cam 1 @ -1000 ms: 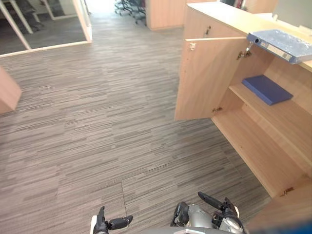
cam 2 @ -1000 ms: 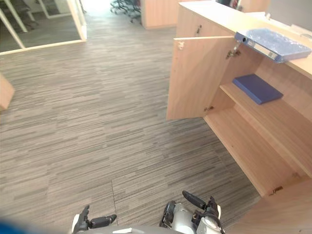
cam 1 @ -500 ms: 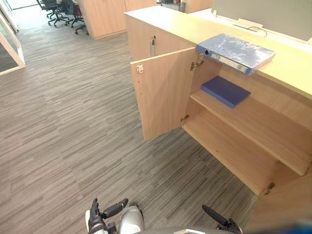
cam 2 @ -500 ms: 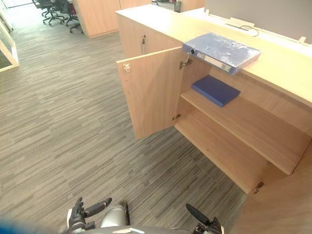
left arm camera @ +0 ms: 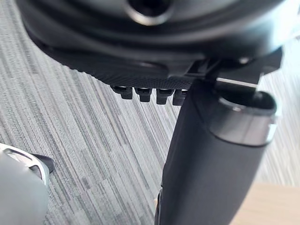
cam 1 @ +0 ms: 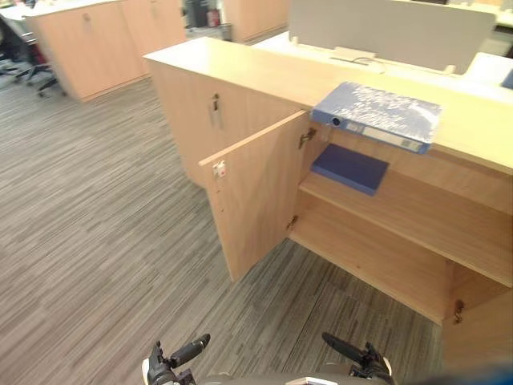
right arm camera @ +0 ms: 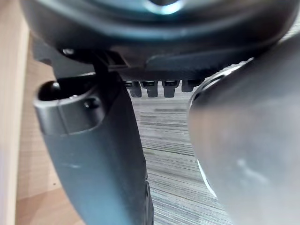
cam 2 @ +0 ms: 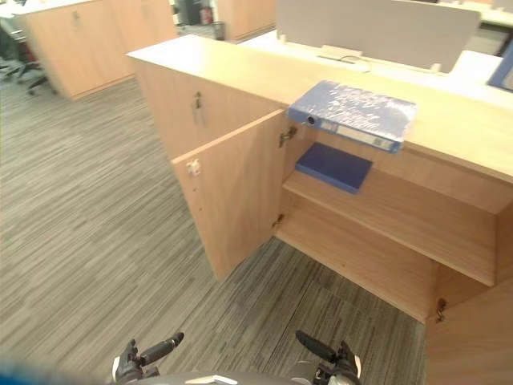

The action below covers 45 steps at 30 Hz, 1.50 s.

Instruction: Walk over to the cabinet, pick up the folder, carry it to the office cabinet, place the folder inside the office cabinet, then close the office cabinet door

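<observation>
Over the last second the view has swung round to face the cabinet (cam 1: 240,72) (the camera's move, not the furniture's), so the approach looks nearly complete. The folder (cam 1: 378,115) lies untouched on the cabinet top, above the open door (cam 1: 256,200). Left hand (cam 1: 160,370) and right hand (cam 1: 369,365) hang low, fingers relaxed, holding nothing.

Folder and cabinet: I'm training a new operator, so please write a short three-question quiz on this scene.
1. Where does the light blue folder lie? A on the cabinet top; B on the floor; C on the lower shelf.
2. True or false: the cabinet door is shut.
3. Fill in: the dark blue flat item lies on the ____ shelf.
Key: 1 A; 2 false; 3 upper.
</observation>
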### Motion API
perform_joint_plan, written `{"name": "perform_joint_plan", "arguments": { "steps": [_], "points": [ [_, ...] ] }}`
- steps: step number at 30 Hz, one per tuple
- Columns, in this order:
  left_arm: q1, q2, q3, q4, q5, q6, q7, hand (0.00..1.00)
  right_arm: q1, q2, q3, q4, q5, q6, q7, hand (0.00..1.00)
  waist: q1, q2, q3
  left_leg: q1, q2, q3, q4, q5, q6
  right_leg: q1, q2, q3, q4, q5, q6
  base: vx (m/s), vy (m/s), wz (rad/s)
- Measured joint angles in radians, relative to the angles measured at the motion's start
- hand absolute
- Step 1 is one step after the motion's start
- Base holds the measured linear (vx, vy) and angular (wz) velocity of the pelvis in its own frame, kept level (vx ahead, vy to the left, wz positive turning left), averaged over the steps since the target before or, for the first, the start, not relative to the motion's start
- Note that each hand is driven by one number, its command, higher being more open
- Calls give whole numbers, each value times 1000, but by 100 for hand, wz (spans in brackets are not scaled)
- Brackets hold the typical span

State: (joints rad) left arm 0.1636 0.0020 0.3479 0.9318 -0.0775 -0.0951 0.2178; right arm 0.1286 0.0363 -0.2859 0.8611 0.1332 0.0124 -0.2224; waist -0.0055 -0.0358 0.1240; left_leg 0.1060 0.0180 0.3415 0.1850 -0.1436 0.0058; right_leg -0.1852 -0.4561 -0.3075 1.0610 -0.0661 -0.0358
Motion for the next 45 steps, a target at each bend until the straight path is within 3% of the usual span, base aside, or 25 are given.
{"name": "perform_joint_plan", "arguments": {
  "steps": [2, 4, 5, 6, 8, 10, 13, 15, 16, 17, 18, 19, 21, 22, 24, 25, 27, 29, 30, 31, 32, 33, 35, 39, 45],
  "points": [
    [-5, 18, -48, 12, 0, 0, -3, 100, -4, -3, 0, 2, -16, -4, -6, 100, -5, 4, 5, 32, 29, 35, -8, 0, 0, -20, 14, -140, -111, -86, 46, 287, 2, -63],
    [-12, 25, -71, 20, 0, 0, -4, 100, -16, -6, 1, 12, -15, -5, -6, 100, -5, 6, 15, 69, 44, 69, -5, 0, 0, -18, 42, -216, -288, -101, 59, 250, -103, -81],
    [-14, 27, -71, 19, -1, -2, 1, 100, -20, 1, 2, 25, -14, -5, -6, 100, -4, -12, 22, 102, 33, 90, -3, -8, -16, -18, 81, -255, -497, -2, 36, 180, -130, -80],
    [-20, 26, -69, 22, -1, -3, 3, 100, -22, 3, 2, 30, -14, -5, -2, 100, -4, -20, 25, 117, 31, 91, -3, -17, -32, -1, 97, -273, -525, -24, 2, 242, -170, -106],
    [-37, -18, -77, 31, 0, -4, 9, 100, -51, -36, -6, 54, -14, -14, 3, 100, -8, 48, 51, 139, 85, 92, -6, -37, -63, 27, 186, -270, -609, -26, -7, 229, -190, -98],
    [-50, -37, -98, 32, 11, -5, 2, 100, -61, -41, -46, 64, -12, -14, 3, 100, -18, 68, 64, 159, 105, 119, -21, -44, -79, 26, 232, -258, -628, -34, -14, 134, -148, -62],
    [-72, -32, -90, 30, 12, -5, 0, 100, -63, -19, -74, 76, -12, -15, 10, 100, -25, 42, 75, 192, 130, 121, -26, -62, -106, 28, 259, -258, -605, -98, -16, 61, -157, -26],
    [-81, -25, -86, 31, 12, -2, -5, 100, -58, 4, -119, 76, -13, -18, 22, 100, -29, 39, 74, 198, 184, 115, -25, -157, -143, 14, 290, -271, -544, -150, -30, 55, -219, -8],
    [-76, -13, -86, 34, 11, -1, -5, 100, -52, 12, -135, 76, -13, -17, 26, 100, -29, 24, 63, 190, 198, 110, -6, -187, -106, 13, 313, -272, -546, -166, -33, 68, -201, -12],
    [-73, -12, -84, 34, 11, 0, -5, 100, -49, 13, -135, 76, -13, -16, 26, 100, -29, 23, 60, 189, 203, 109, -2, -196, -94, 15, 324, -271, -551, -168, -33, 144, -205, -20],
    [-62, -13, -71, 34, 11, 1, -6, 100, -42, 13, -135, 75, -13, -16, 28, 100, -25, 25, 50, 187, 219, 106, 25, -209, -46, 28, 352, -270, -575, -177, -38, 289, -223, -26],
    [-62, -7, -42, 35, 8, 10, -9, 100, -41, 11, -134, 81, -13, -15, 28, 100, -21, 20, 45, 109, 275, 57, 230, -189, -20, 52, 391, -266, -614, -177, -42, 343, -277, -35],
    [-63, -11, -16, 32, 5, 14, -8, 100, -40, 3, -131, 90, -13, -12, 27, 100, -16, 23, 47, -2, 334, -34, 499, -119, -24, 101, 432, -247, -665, -167, -59, 293, -189, -43],
    [-61, -17, -7, 16, -11, 18, -7, 100, -39, -12, -117, 92, -14, -14, 24, 100, -1, 40, 57, -97, 361, -97, 731, -99, -51, 151, 466, -214, -704, -170, -77, 328, -86, -60],
    [-58, -18, -9, -8, -11, 17, -6, 100, -48, -15, -112, 103, -13, -10, 20, 100, 6, 35, 61, -175, 333, -132, 832, -121, -79, 190, 472, -181, -737, -168, -80, 306, -21, -57],
    [-57, -17, -15, -24, -11, 17, -5, 100, -57, -17, -101, 120, -14, -7, 17, 100, 7, 23, 65, -219, 291, -142, 823, -136, -101, 225, 472, -153, -773, -151, -66, 278, 23, -71],
    [-51, -22, -29, -49, -11, 14, 1, 100, -71, -16, -75, 136, -14, 1, 16, 100, 21, 17, 67, -253, 240, -149, 710, -149, -117, 259, 471, -101, -807, -140, -54, 258, 77, -84],
    [-52, -37, -31, -72, -12, 11, 0, 100, -80, -21, -53, 134, -17, 7, 15, 100, 41, 19, 67, -265, 151, -245, 489, -159, -129, 282, 470, -40, -818, -133, -41, 236, 151, -90],
    [-51, -48, -32, -78, -13, 8, 0, 100, -78, -21, -45, 130, -19, 7, 17, 100, 51, 33, 60, -247, 112, -318, 302, -103, -103, 298, 476, -20, -825, -133, -23, 235, 174, -65],
    [-50, -52, -39, -79, -26, 6, -1, 100, -74, -26, -45, 123, -24, 7, 18, 100, 50, 48, 54, -245, 107, -344, 246, -33, -69, 308, 487, -18, -831, -134, -12, 235, 151, -38],
    [-50, -29, -47, -76, -52, 7, -11, 100, -70, -8, -45, 115, -37, 8, 16, 100, 43, 12, 48, -209, 86, -334, 208, -28, -56, 332, 464, -15, -852, -132, 9, 297, 139, 2],
    [-58, -23, -53, -77, -75, 3, -17, 100, -57, 10, -45, 102, -57, 7, 17, 100, 42, -13, 29, -182, 65, -327, 153, -9, -51, 330, 440, -18, -861, -131, 20, 252, 89, 7],
    [-65, -21, -74, -75, -91, -3, -27, 100, -48, 30, -43, 90, -60, 7, 23, 100, 49, -32, 11, -155, 41, -311, 86, 14, -38, 332, 416, -14, -879, -124, 36, 223, 80, 0],
    [-57, -5, -185, -65, -269, -5, -116, 100, -54, 28, -6, 92, -95, 6, 59, 100, 49, -10, -9, -84, 7, -294, -50, 65, -25, 349, 388, -8, -917, -99, 68, 125, 75, -5],
    [66, 33, -363, -276, -523, -4, -242, 100, -53, 5, 43, 99, -143, 9, 114, 100, 48, -3, -14, -39, 3, -299, -155, 115, -26, 357, 393, -9, -942, -78, 69, 21, 10, 2]
  ]
}}
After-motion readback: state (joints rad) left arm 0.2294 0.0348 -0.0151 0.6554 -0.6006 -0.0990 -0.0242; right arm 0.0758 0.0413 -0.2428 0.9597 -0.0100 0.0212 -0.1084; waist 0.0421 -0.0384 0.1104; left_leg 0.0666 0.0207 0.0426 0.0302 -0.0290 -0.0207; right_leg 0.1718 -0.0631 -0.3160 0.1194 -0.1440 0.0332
